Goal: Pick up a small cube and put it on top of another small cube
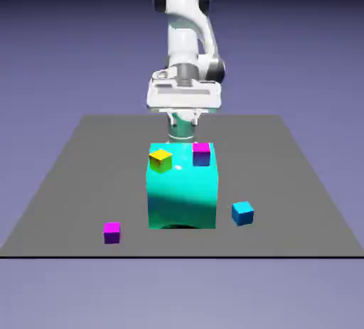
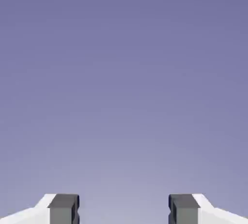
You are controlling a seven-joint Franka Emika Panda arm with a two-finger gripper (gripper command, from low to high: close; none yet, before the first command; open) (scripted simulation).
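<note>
The fingers (image 2: 124,209) stand well apart with nothing between them; in the hand view only the plain blue-violet backdrop (image 2: 124,73) shows past the two grey tips. In the exterior view the white arm (image 1: 186,43) is behind the big turquoise block (image 1: 181,189), and its hand is in full view above the block's top edge.

The small bright-blue cube (image 1: 242,213) rests on the grey surface (image 1: 78,178), just beside the block's lower corner on the exterior view's right, apart from the fingers.

A yellow cube (image 1: 161,159) and a magenta cube (image 1: 202,153) sit on top of the block, side by side and not touching. A second magenta cube (image 1: 111,232) lies on the surface toward the exterior view's left, near the front edge, well apart from the blue cube.
</note>
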